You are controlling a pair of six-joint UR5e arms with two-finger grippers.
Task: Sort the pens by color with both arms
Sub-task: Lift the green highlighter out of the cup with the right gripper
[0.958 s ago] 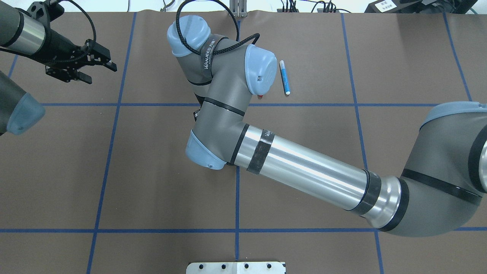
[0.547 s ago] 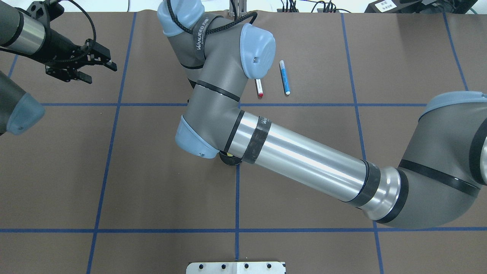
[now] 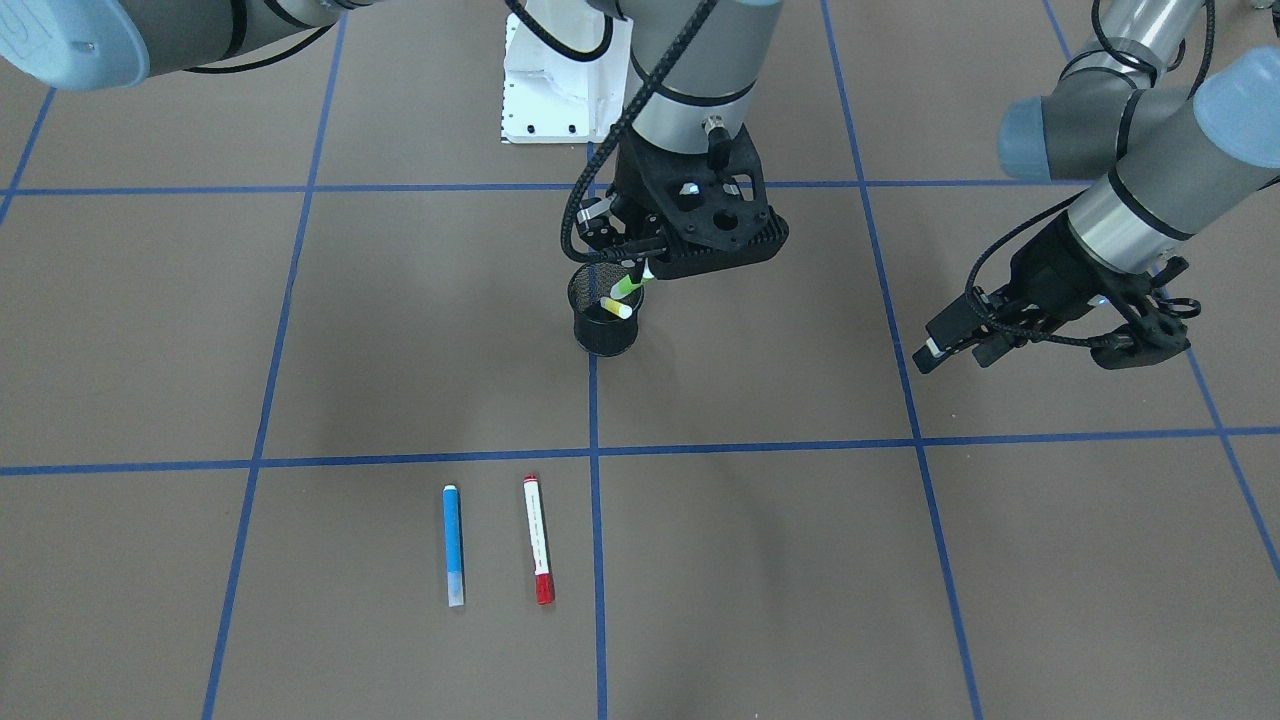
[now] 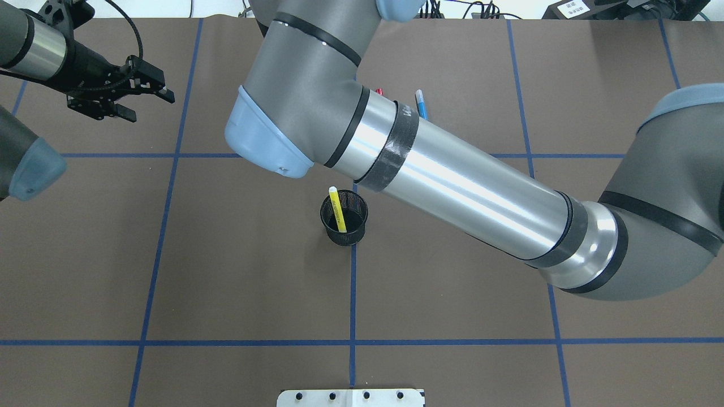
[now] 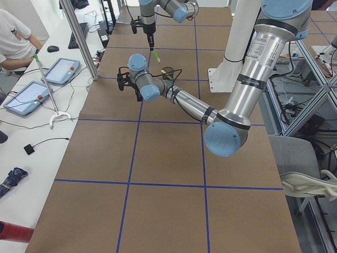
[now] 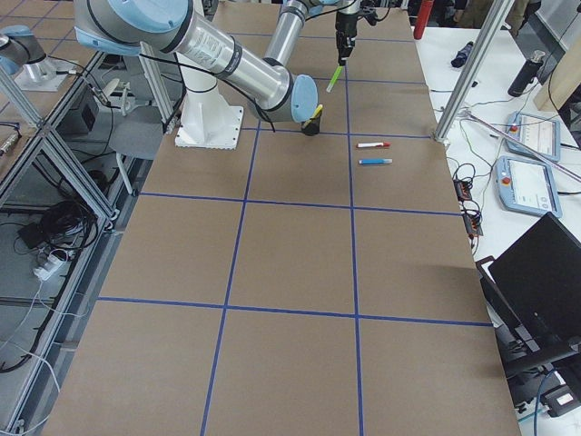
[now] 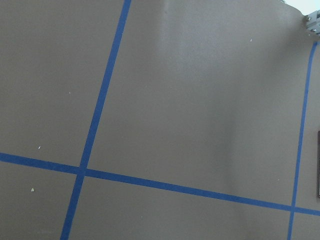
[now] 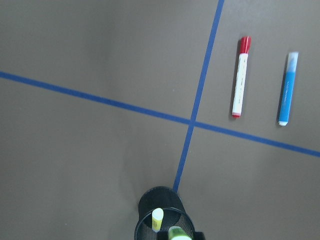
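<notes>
Front: R gripper [image 3: 640,262] clamps green pen [image 3: 626,286] just over mesh cup [image 3: 605,335]; yellow pen [image 3: 616,308] inside cup; blue pen [image 3: 453,545] + red-cap white pen [image 3: 537,540] side by side on table [image 3: 300,350].
Overhead: L gripper [image 4: 151,110] spread, empty, well apart from pens.
Progress: approx. half, I'd judge; green mid-transfer, yellow left.

Glossy metal right arm [image 4: 464,192], black wire-mesh cup [image 4: 346,237]
</notes>
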